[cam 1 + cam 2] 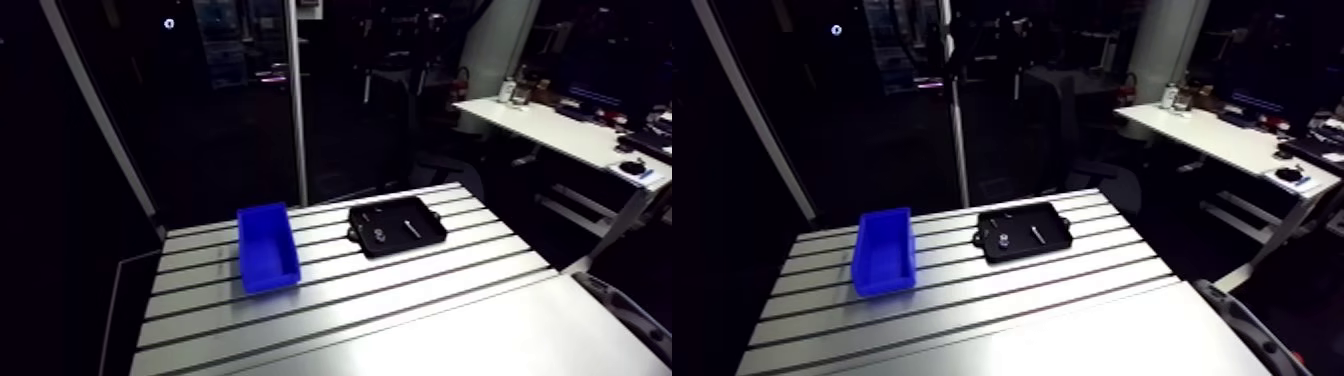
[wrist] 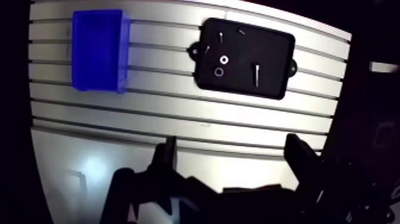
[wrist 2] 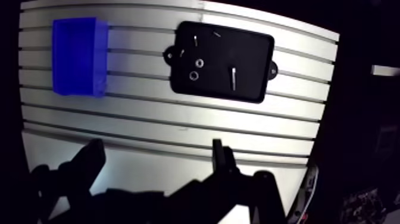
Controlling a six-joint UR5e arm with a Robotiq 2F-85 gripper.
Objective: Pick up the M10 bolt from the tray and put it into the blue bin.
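While tool (image 2: 232,148) gapes above table (image 2: 178,119), bolt (image 2: 256,74) in tray (image 2: 271,50), blue bin (image 2: 98,50) apart

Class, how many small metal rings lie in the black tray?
2. Both sit in the tray, on the side nearer the blue bin: one ring, and a second ring just beside it, towards the hand. Nothing covers the tray.

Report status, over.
Gripper open, holding nothing, above the table. Bolt lying in the black tray. Blue bin beside it, nothing between them.
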